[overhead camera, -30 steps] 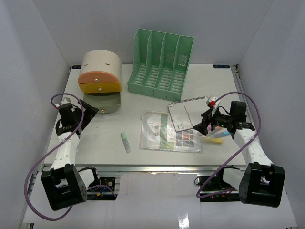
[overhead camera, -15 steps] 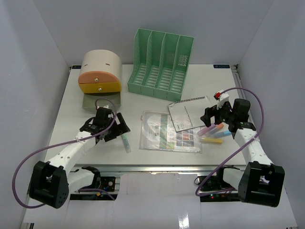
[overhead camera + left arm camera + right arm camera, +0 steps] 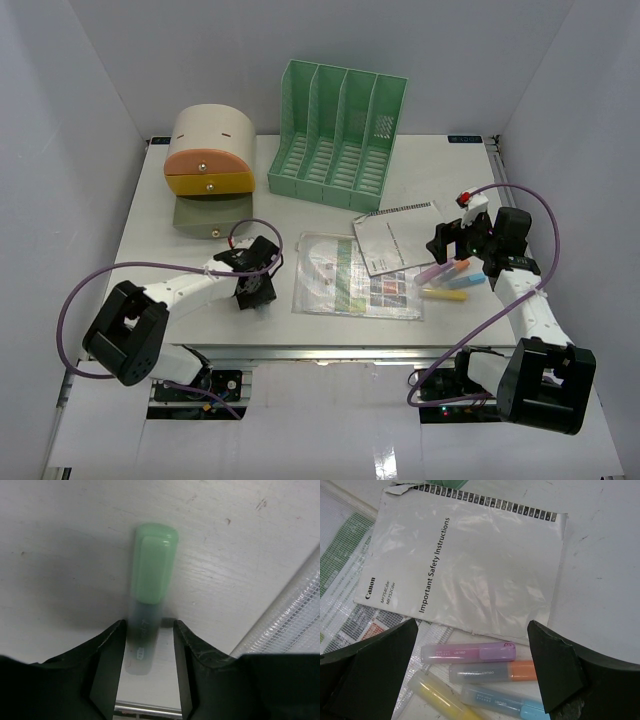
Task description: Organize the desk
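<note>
Wrist cameras alone reveal grips: left gripper (image 3: 149, 626) straddles the green highlighter (image 3: 152, 570) on the desk (image 3: 250, 535), clamping unclear; right gripper (image 3: 472, 625) gapes wide, empty, above the purple highlighter (image 3: 470, 653).

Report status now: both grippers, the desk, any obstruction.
Left gripper open, straddling green highlighter, not clamped. Right gripper open over four highlighters. Desk untidy: booklet and plastic sleeve loose mid-table.

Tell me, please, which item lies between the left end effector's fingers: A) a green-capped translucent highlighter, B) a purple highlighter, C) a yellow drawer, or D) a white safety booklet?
A: the left wrist view shows the green-capped translucent highlighter straddled by the left end effector.
</note>
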`<state>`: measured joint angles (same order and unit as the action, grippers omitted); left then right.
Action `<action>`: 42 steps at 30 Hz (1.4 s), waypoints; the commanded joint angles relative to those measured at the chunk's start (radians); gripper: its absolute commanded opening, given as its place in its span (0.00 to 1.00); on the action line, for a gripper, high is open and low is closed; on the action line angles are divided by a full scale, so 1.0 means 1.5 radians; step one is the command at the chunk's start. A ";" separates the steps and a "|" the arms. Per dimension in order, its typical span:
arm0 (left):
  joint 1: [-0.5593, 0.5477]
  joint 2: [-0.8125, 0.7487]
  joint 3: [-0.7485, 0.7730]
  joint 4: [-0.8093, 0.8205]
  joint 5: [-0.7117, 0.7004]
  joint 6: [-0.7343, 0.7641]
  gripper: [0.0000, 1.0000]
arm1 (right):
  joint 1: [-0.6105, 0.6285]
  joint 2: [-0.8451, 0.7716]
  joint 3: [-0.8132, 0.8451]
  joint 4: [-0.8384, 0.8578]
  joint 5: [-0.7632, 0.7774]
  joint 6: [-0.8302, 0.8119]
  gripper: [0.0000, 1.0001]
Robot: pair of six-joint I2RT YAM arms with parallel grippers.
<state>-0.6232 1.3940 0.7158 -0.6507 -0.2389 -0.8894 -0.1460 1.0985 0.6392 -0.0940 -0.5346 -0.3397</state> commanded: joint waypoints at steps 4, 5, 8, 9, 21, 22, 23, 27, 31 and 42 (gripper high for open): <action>-0.042 0.076 0.001 -0.004 -0.025 -0.031 0.34 | -0.020 -0.012 -0.001 0.018 -0.026 0.007 0.97; -0.044 0.078 0.000 -0.004 -0.026 -0.031 0.31 | -0.021 -0.012 -0.001 0.018 -0.031 0.006 0.97; -0.046 0.056 0.000 -0.008 -0.031 -0.027 0.24 | -0.023 -0.014 -0.002 0.015 -0.045 0.000 0.97; -0.046 0.037 0.003 -0.010 -0.034 -0.024 0.23 | -0.024 -0.016 -0.003 0.015 -0.054 -0.002 0.97; 0.240 -0.285 0.057 0.054 0.075 -0.052 0.00 | -0.029 -0.028 -0.011 0.015 -0.086 -0.012 0.96; 0.264 -0.287 0.065 0.054 0.080 -0.073 0.00 | -0.030 -0.029 -0.012 0.016 -0.088 -0.012 0.96; 0.301 -0.282 0.074 0.049 0.082 -0.093 0.00 | -0.031 -0.030 -0.012 0.015 -0.089 -0.012 0.96; 0.389 -0.212 0.118 0.091 0.146 -0.162 0.00 | -0.034 -0.034 -0.015 0.014 -0.093 -0.014 0.96; 0.464 -0.095 0.187 0.112 0.211 -0.202 0.00 | -0.043 -0.042 -0.017 0.011 -0.100 -0.017 0.96; 0.497 0.103 0.337 0.075 0.207 -0.242 0.46 | -0.066 -0.047 -0.020 0.005 -0.130 -0.022 0.97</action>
<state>0.1081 1.5104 1.1646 -0.5216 0.0393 -1.2165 -0.2321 1.0439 0.6186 -0.0975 -0.6825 -0.3557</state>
